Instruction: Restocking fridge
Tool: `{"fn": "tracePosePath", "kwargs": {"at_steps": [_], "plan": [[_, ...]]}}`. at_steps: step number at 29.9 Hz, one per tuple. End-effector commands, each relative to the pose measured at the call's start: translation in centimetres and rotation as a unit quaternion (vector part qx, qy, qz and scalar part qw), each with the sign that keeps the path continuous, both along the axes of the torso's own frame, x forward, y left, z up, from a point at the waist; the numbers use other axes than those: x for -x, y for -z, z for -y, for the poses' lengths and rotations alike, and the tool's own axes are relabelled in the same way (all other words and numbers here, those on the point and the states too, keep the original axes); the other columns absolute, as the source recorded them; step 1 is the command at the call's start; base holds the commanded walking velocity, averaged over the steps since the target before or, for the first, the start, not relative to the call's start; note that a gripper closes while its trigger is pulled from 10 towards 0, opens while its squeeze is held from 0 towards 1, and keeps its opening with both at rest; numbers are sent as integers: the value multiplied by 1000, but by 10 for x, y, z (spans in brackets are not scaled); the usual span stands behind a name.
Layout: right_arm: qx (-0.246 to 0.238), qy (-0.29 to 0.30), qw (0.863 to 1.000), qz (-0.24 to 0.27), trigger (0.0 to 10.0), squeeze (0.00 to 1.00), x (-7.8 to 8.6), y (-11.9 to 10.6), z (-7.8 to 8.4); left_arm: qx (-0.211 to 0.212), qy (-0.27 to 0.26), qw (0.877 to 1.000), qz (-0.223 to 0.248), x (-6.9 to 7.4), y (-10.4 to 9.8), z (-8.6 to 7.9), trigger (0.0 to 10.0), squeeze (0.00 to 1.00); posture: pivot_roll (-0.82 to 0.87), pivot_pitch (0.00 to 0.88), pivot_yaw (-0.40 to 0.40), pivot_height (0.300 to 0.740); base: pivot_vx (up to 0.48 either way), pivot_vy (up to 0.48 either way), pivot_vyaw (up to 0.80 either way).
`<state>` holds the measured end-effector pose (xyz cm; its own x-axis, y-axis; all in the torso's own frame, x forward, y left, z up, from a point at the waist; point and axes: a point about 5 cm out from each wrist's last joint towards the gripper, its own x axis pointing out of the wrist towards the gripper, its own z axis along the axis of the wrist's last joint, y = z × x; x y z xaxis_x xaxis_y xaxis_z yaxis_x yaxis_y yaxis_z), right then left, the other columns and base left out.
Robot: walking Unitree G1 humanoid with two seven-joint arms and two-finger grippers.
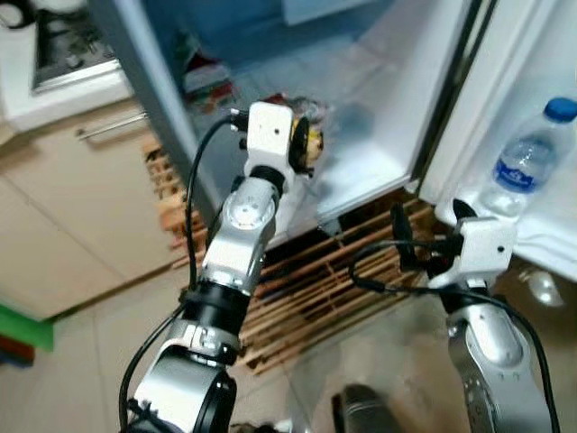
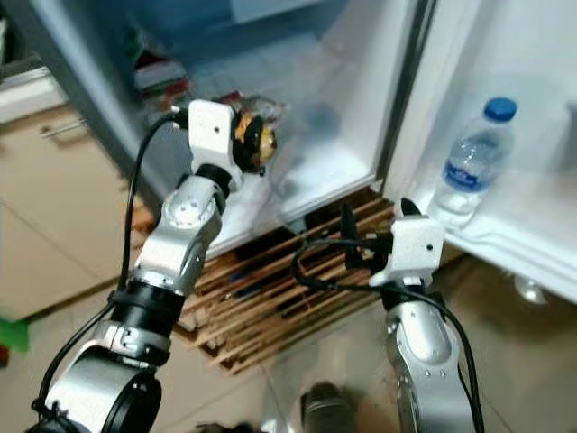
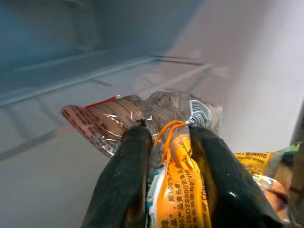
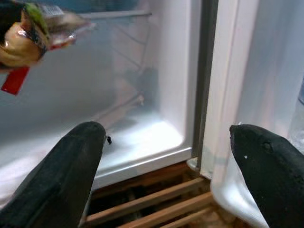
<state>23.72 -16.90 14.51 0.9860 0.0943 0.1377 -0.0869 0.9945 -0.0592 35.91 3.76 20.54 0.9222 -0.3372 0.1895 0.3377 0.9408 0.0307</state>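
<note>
1. Looking down through the left eye view, you see the open fridge (image 1: pixel 379 117) ahead, its white floor bare near the front. Your left gripper (image 1: pixel 311 144) reaches into the lowest compartment, holding a clear plastic food packet (image 1: pixel 315 126) just above that floor. A water bottle (image 1: pixel 526 162) with a blue cap and blue label stands upright in the door shelf (image 1: pixel 541 236) on your right. A slatted wooden pallet (image 1: pixel 306 289) lies under the fridge, and a beige cabinet (image 1: pixel 63 207) stands on your left.

2. In the right eye view you get the same scene. Your right gripper (image 2: pixel 374 230) hangs low over the slats, in front of the fridge's bottom edge and just short of the door shelf, its black fingers spread and holding nothing.

3. In the left wrist view your two black fingers (image 3: pixel 126 180) pinch the packet between them. The wrapper is transparent with an orange printed panel carrying Chinese characters and the partly legible strings "ISO22000" and "OF CONSU"; a barcode sits at the crimped end, and a red-printed flap sticks out to one side. The fridge's back wall behind it is blurred.

4. In the right wrist view your fingers (image 4: pixel 61 180) stand wide apart, framing the fridge's inner corner and door seal. The packet, with a red tag, hangs at the picture's edge above the fridge floor.
</note>
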Motion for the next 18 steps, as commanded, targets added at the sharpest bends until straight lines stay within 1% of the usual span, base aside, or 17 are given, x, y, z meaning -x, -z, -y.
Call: {"fn": "tracePosePath", "kwargs": {"at_steps": [1,3,7,9,10,11,12,13,14,15,17,18], "plan": [[-13,-22,1000,1,10000,0,5,0,-9,0,-7,1000,-16,-3,4,-7,10000,0,-276,112,92,740,0,0,0],[-14,-24,1000,-5,10000,0,7,2,-9,0,2,1000,-26,-3,8,-5,10000,0,-277,117,92,740,0,0,0],[-13,-21,1000,-8,10000,0,9,3,-8,3,18,999,-31,0,9,2,10000,0,-282,131,92,740,0,0,0],[-12,-21,1000,-11,10000,0,11,4,-8,3,30,999,-38,2,12,8,10000,0,-286,139,92,740,0,0,0],[-11,-22,1000,-16,10000,0,13,6,-8,-6,55,998,-31,3,12,18,10000,0,-287,150,91,740,0,0,0],[-11,-22,1000,-16,10000,0,13,6,-8,-6,55,998,-31,3,12,18,10000,0,-287,150,91,740,0,0,0],[-12,-24,999,-22,10000,0,16,7,-9,-28,73,997,-11,2,10,24,10000,0,-288,160,87,740,0,0,0],[-12,-26,999,-25,10000,0,18,7,-9,-41,77,996,0,-1,8,26,10000,0,-289,169,87,740,0,0,0],[-12,-26,999,-25,10000,0,18,7,-9,-41,77,996,0,-1,8,26,10000,0,-289,169,87,740,0,0,0],[-11,-29,999,-29,10000,0,22,8,-10,-60,78,995,13,-6,5,27,10000,0,-293,185,87,740,0,0,0],[-11,-31,999,-31,10000,0,23,8,-10,-67,79,994,16,-8,4,27,10000,0,-293,185,87,740,0,0,0],[-10,-32,999,-35,10000,0,26,9,-10,-85,81,993,25,-11,3,29,10000,0,-300,202,88,740,0,0,0]]}}
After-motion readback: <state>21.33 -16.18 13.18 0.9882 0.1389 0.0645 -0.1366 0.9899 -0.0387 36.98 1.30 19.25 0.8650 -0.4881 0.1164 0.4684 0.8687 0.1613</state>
